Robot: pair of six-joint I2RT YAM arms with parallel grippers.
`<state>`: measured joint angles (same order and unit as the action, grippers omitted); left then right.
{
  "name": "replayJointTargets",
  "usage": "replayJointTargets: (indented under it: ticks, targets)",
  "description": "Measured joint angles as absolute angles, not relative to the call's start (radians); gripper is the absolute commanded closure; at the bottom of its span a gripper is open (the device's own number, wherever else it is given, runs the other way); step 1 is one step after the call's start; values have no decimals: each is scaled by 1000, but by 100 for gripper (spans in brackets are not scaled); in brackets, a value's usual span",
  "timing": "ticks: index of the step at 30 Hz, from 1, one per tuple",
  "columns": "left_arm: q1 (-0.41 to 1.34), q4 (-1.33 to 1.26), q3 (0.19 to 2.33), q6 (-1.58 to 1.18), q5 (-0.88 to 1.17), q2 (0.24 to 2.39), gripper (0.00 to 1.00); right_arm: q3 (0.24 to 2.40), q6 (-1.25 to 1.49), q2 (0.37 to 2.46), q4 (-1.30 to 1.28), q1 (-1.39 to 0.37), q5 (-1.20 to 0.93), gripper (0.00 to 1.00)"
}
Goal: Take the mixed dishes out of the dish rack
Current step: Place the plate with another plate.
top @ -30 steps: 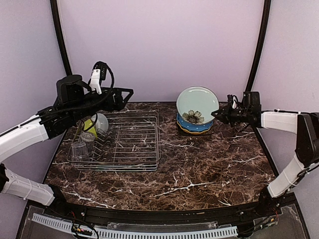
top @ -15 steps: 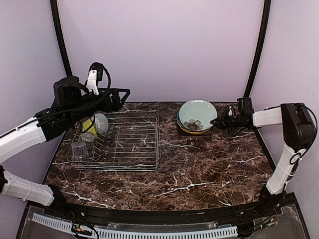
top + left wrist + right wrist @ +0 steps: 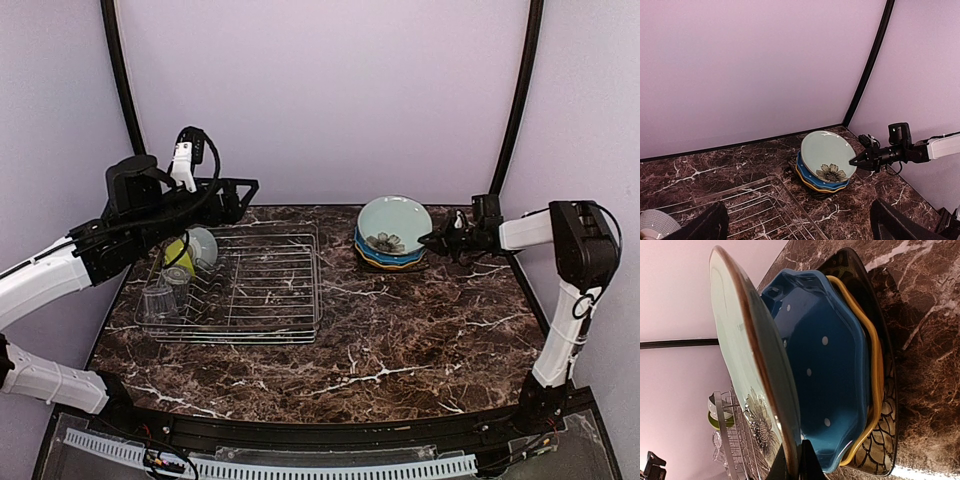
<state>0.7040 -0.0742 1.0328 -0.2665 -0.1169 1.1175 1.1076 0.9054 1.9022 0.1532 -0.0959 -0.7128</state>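
The large pale-green flower plate [image 3: 395, 222] leans tilted over a stack of the blue dotted plate [image 3: 385, 257], the yellow plate [image 3: 875, 385] and the black square plate [image 3: 887, 440]. My right gripper [image 3: 428, 240] is shut on the flower plate's right rim [image 3: 735, 340]. The silver dish rack [image 3: 270, 300] holds two clear glasses [image 3: 160, 298] and two small bowls [image 3: 190, 248] at its left end. My left gripper [image 3: 245, 190] hovers open and empty above the rack's back left; the plates [image 3: 827, 152] show far ahead of it.
The plate stack sits at the back right of the dark marble table [image 3: 400, 340], near the back wall. A black frame post [image 3: 515, 100] stands behind the right arm.
My right gripper has lowered the flower plate from above the stack down onto it, still tilted. The left arm has shifted slightly left.
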Motion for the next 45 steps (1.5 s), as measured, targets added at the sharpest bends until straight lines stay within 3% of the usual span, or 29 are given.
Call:
replayJointTargets:
  ticks: [14,19,22,45]
  targets:
    - [704,-81,1014,-267,-123,1104,1,1159,861,1921,103,-95,-728,88]
    - [704,-81,1013,-267,-125,1096,1,1185,826,1921,83,-92,-728,68]
    - [704,-81,1013,-267,-126,1094,1,1208,794,1921,54,-97,-715,63]
    - [704,-81,1007,-265,-129,1092,1,1284,506,1855,-196,-143,-435,43]
